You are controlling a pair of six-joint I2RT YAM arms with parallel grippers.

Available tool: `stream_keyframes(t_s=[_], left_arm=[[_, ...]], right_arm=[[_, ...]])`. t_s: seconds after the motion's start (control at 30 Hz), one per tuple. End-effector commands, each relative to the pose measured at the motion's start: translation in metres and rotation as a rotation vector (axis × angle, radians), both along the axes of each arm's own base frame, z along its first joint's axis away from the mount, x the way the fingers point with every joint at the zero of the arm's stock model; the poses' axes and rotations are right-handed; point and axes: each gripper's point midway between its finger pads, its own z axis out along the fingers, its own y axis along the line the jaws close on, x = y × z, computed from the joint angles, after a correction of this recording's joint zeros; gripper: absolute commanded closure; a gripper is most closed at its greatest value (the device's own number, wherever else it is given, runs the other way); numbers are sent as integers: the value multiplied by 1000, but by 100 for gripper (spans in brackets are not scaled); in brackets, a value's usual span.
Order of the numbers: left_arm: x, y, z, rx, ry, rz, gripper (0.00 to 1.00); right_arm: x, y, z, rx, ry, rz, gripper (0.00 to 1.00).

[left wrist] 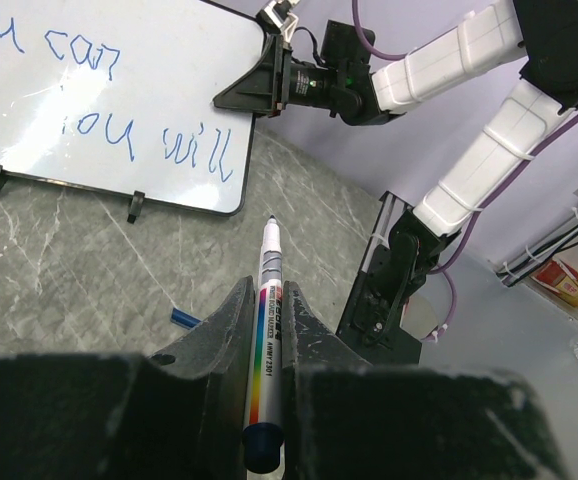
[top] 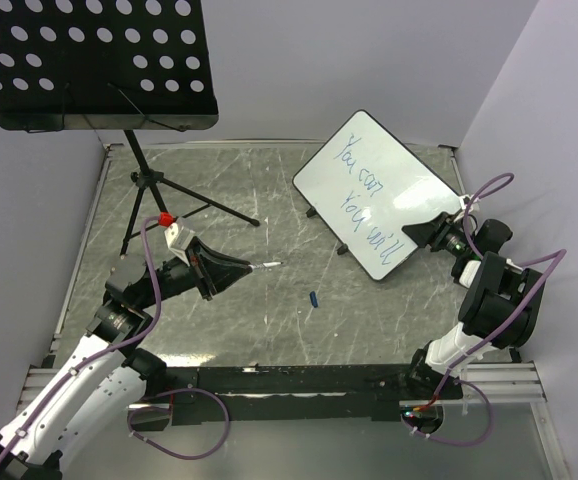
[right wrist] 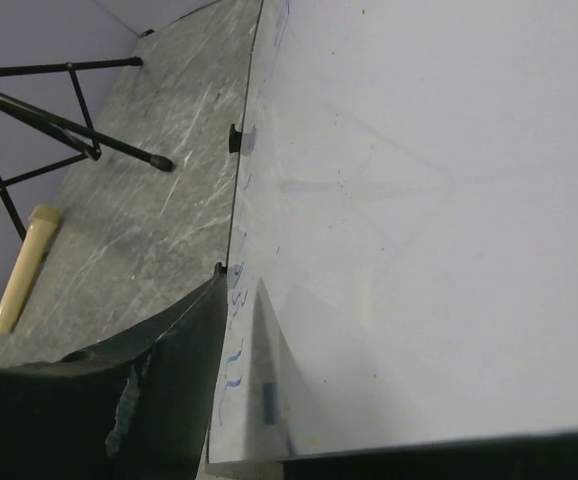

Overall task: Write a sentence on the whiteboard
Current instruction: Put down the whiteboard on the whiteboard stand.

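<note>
Whiteboard (top: 384,190), right edge at right fingers (top: 431,232), grip unclear; left fingers (left wrist: 224,325) tight on marker (left wrist: 266,345), arm raised, outstretched.

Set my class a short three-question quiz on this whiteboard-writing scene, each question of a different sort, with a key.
1. True or false: the marker gripped in the left tool is capped.
2. The blue sentence on the whiteboard reads: A "You can / You will"; B "Hello world"; C nothing, the board is blank.
3. In the top view, which tool sits at the whiteboard's right-hand edge?

Key: 1 false, the marker's tip is bare. 2 A. 3 the right tool.
</note>
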Motion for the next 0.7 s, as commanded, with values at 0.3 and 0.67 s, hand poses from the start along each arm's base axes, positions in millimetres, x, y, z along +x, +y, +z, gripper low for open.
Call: stream_keyframes(t_s=[0.3, 0.67], left_arm=[[-2, 1, 18, -31, -54, 1, 99], [-2, 1, 18, -29, -56, -1, 99]], right_arm=[[7, -8, 22, -106, -75, -5, 17], [1, -13, 26, -179, -76, -25, 0]])
